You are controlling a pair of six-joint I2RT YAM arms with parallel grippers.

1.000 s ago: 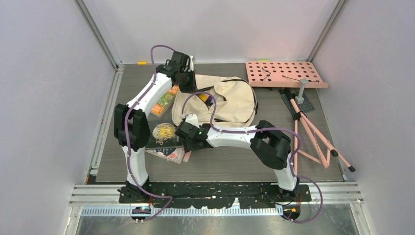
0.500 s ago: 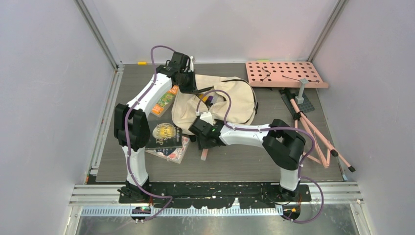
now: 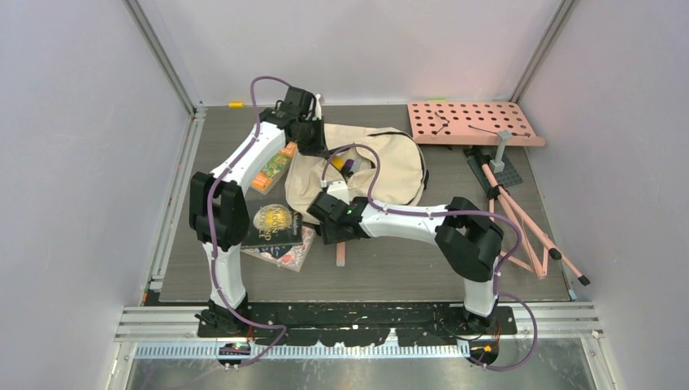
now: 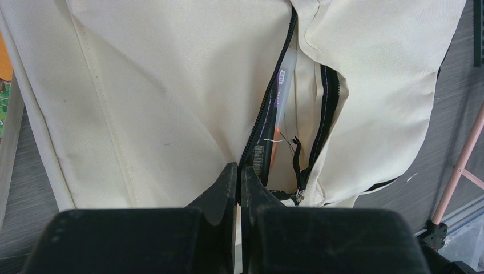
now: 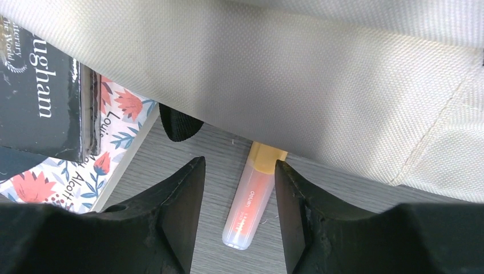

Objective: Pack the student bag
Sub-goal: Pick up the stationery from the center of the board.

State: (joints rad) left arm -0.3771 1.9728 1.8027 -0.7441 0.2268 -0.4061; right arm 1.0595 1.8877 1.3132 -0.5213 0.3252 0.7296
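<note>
Right gripper [image 5: 238, 166]: my jaws stand half apart, straddling an orange pen [image 5: 250, 202] lying flat on the table [image 5: 220, 145], not clamped. Its yellow end runs under the student bag [image 3: 394, 175], mid-table, zip open. Far-left edge of the bag: left gripper [image 4: 240, 174] pinched tight on the fabric beside the zipper [image 4: 262, 114].

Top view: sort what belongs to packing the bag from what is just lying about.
Job: bag; left gripper, shut on its zip edge; pen below the open right gripper; books.
Lying about: pink board; folded stand.
</note>
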